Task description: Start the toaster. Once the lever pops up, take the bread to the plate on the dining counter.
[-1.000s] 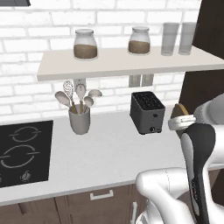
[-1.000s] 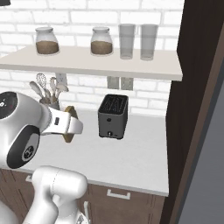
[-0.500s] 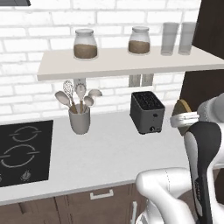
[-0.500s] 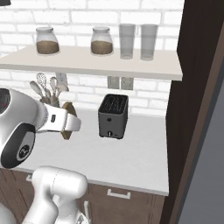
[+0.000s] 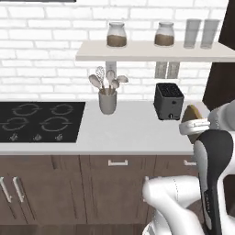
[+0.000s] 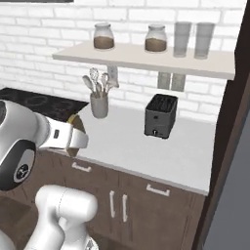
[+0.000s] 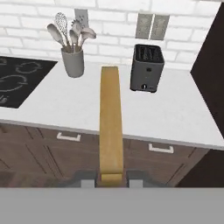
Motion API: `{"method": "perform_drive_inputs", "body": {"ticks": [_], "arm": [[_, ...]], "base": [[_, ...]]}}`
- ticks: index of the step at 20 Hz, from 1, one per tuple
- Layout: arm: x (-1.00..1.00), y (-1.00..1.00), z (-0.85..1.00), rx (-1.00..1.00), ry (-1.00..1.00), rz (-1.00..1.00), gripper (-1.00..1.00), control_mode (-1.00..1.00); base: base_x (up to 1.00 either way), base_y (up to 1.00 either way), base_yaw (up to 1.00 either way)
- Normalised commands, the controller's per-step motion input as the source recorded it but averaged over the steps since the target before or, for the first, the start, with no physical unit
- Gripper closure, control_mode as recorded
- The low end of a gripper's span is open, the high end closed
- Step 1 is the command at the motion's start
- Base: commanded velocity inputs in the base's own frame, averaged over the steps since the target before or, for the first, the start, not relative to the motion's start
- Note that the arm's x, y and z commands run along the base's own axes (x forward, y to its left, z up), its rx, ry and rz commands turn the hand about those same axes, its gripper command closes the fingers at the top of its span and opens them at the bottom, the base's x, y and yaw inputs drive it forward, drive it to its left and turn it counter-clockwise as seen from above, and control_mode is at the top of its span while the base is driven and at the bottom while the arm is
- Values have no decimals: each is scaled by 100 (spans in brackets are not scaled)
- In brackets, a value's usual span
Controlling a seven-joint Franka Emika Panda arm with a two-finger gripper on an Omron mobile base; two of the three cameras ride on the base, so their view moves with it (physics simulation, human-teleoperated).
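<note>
Backing off since earlier, views now wider, toaster point(image 7: 147, 68) smaller on worktop | gripper point(image 7: 111, 178) clamps bread point(image 7: 110, 124) edge-on | long axis points away toward wall

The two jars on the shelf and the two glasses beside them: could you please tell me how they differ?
The jars are squat, lidded and hold brown contents; the glasses are taller, open-topped and look empty. The jars stand toward the shelf's middle, the glasses at its right end. All four are clear and upright.
</note>
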Motion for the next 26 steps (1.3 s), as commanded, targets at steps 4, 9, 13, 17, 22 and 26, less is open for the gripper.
{"method": "perform_drive_inputs", "body": {"ticks": [4, 9, 13, 17, 22, 26], "arm": [[0, 0, 0, 0, 0, 0, 100, 100], [0, 0, 0, 0, 0, 0, 100, 100], [0, 0, 0, 0, 0, 0, 100, 100], [0, 0, 0, 0, 0, 0, 100, 100], [0, 0, 0, 0, 0, 0, 100, 100], [0, 0, 0, 0, 0, 0, 100, 100]], "base": [[-35, 57, 66], [-6, 55, 83], [-10, 32, 99], [-20, 20, 100], [-22, 20, 100], [-3, 16, 100]]}}
